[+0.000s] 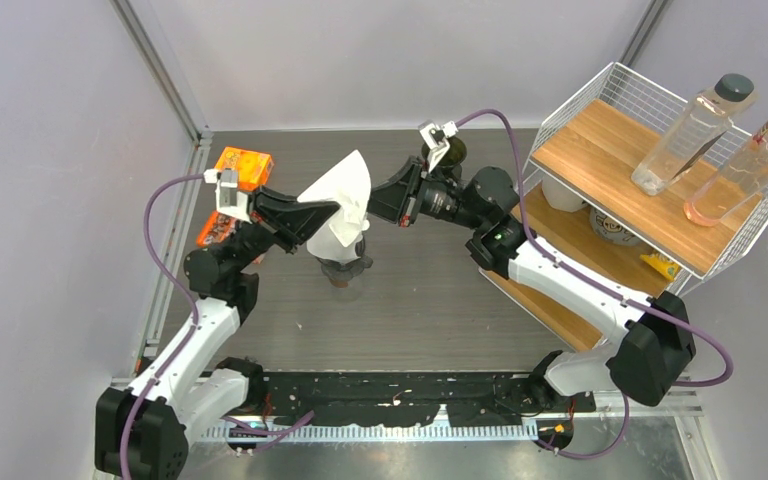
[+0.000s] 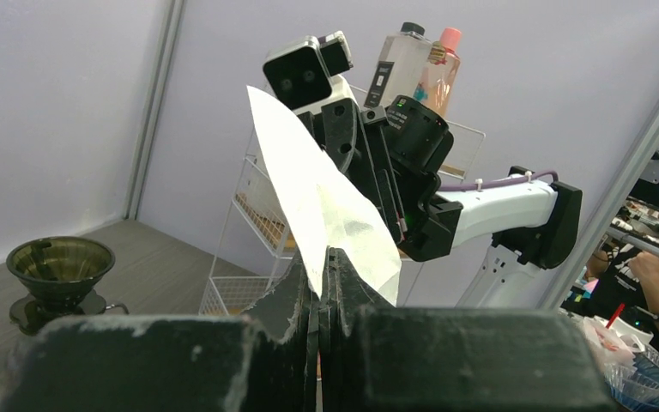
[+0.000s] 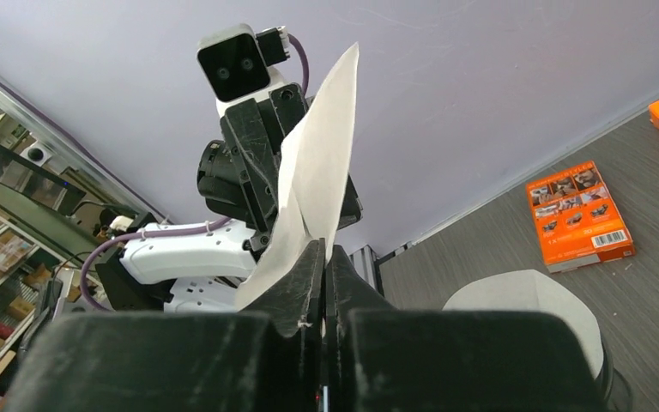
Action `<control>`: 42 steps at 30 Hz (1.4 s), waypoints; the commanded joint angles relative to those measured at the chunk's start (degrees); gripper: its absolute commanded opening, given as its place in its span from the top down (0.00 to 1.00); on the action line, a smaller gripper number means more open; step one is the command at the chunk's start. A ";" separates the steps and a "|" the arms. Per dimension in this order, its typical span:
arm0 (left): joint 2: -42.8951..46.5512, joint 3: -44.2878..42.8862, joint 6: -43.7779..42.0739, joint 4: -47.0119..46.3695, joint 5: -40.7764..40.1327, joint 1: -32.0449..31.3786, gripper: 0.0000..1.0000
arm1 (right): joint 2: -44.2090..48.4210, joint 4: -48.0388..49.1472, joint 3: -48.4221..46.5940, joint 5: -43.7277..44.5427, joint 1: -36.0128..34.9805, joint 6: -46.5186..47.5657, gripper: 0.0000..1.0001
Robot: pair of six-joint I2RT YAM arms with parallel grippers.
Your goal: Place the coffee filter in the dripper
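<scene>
A white paper coffee filter (image 1: 345, 185) is held up in the air between both grippers, above the table's middle. My left gripper (image 1: 322, 215) is shut on its lower left edge, and the left wrist view shows the jaws (image 2: 324, 257) pinching the filter (image 2: 309, 172). My right gripper (image 1: 377, 205) is shut on its right edge, and the right wrist view shows the jaws (image 3: 324, 249) closed on the filter (image 3: 322, 146). The dark green glass dripper (image 2: 60, 266) stands on the table behind the right wrist (image 1: 450, 152), apart from the filter.
A stack of white filters on a dark stand (image 1: 343, 248) sits right below the held filter and shows in the right wrist view (image 3: 523, 300). Two orange boxes (image 1: 242, 165) (image 1: 215, 228) lie at the left. A wire rack (image 1: 580, 100) with two bottles (image 1: 695, 130) stands at the right.
</scene>
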State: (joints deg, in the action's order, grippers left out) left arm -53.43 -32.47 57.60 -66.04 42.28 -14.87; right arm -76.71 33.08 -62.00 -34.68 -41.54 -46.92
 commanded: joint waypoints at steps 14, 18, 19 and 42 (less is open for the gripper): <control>1.13 -5.00 -2.71 12.23 -1.90 -0.06 0.01 | 9.02 -12.97 0.29 15.89 -0.03 13.35 0.95; 3.73 -8.68 -12.56 34.19 -12.31 -0.97 0.00 | 10.53 -23.33 -1.26 27.53 -0.15 17.19 0.95; 4.12 -10.11 -15.16 39.32 -15.55 -1.61 0.00 | 10.79 -25.50 -1.41 28.82 -0.35 17.95 0.95; -11.02 -31.77 -33.08 65.49 -29.02 -21.40 0.00 | 6.39 -47.74 -11.14 63.58 -9.82 25.52 0.95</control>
State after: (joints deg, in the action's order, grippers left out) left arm -63.37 -59.72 26.57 -2.07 16.62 -34.11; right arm -69.47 -15.07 -70.59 26.20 -50.94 -22.20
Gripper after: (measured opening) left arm 0.995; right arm 0.064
